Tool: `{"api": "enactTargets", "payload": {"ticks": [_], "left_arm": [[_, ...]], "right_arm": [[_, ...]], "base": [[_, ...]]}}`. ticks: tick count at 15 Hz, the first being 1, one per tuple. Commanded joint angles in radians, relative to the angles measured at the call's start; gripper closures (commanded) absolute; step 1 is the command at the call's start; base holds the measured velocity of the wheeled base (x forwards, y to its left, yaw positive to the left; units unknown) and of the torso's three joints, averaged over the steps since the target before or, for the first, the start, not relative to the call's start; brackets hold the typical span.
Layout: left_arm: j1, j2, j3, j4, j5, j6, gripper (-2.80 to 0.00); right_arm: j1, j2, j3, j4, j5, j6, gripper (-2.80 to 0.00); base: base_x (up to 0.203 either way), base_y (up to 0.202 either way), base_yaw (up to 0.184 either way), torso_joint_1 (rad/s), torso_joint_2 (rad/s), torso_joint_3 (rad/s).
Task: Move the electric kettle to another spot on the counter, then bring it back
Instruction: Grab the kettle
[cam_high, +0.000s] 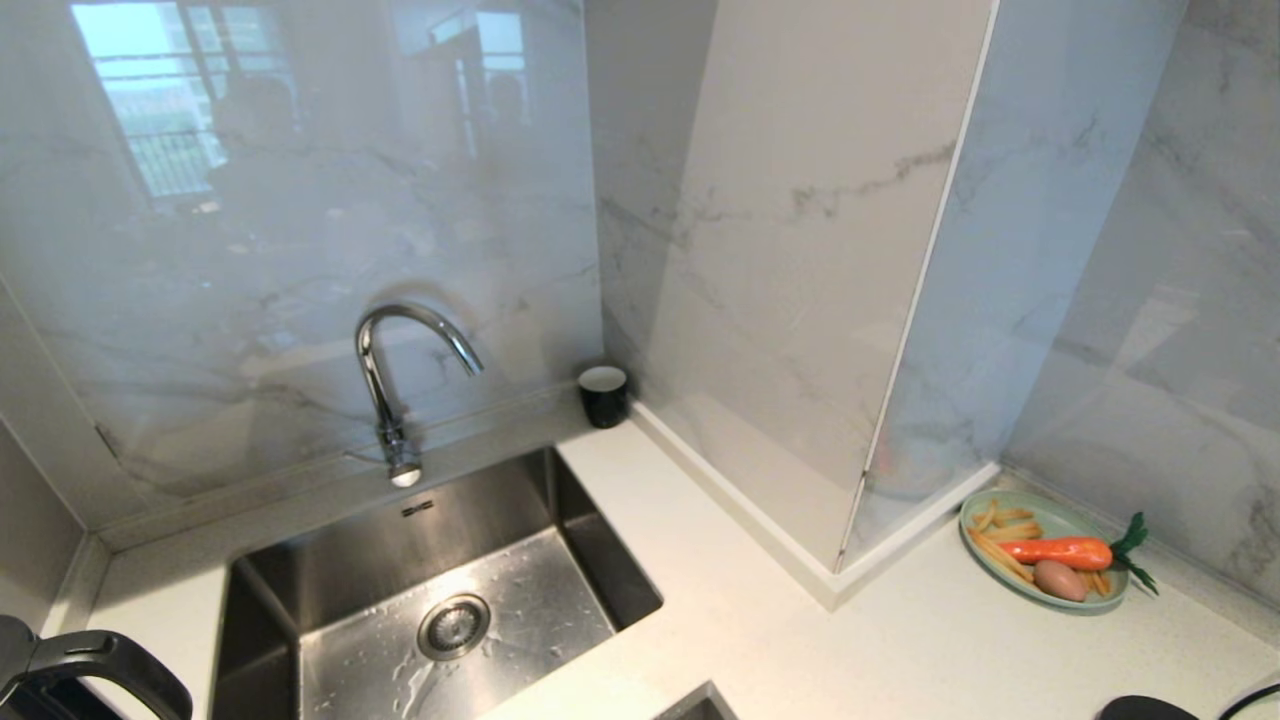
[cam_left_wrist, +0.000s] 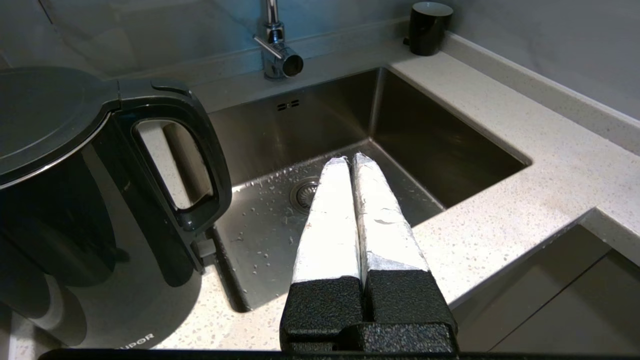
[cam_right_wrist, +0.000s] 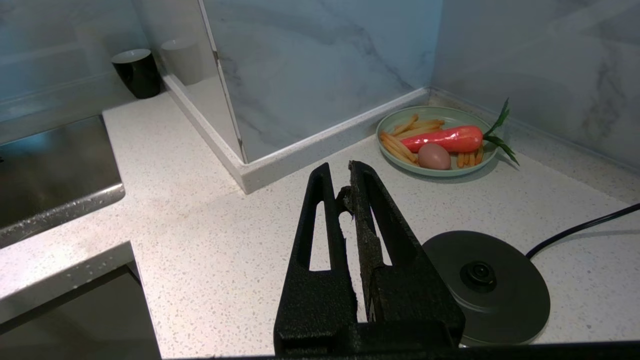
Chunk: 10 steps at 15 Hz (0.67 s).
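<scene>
White speckled stone counter (cam_high: 700, 560) ahead; my dark grey-black jug kettle (cam_left_wrist: 90, 200) stands at eight o'clock beside the steel sink (cam_high: 430, 600). Left gripper (cam_left_wrist: 348, 160) pinched closed, empty; right gripper (cam_right_wrist: 345, 172) likewise.

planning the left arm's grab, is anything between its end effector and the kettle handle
Nothing visible does. The left end effector hangs shut over the sink, and the electric kettle stands beside it on the counter, its loop handle facing the end effector across open space.
</scene>
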Motion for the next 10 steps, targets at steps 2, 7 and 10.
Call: {"api": "enactTargets", "payload": {"ticks": [2, 7, 10], "left_arm": [[0.0, 0.0, 0.0, 0.001, 0.001, 0.0, 0.0], [0.0, 0.0, 0.0, 0.001, 0.001, 0.0, 0.0], [0.0, 0.0, 0.0, 0.001, 0.001, 0.0, 0.0]], "right_arm": [[0.0, 0.001, 0.0, 0.0, 0.0, 0.0, 0.0], [0.0, 0.001, 0.0, 0.0, 0.0, 0.0, 0.0], [0.0, 0.001, 0.0, 0.0, 0.0, 0.0, 0.0]], "base": [[0.0, 0.0, 0.0, 0.0, 0.0, 0.0], [0.0, 0.0, 0.0, 0.0, 0.0, 0.0], [0.0, 0.0, 0.0, -0.051, 0.12, 0.064]]}}
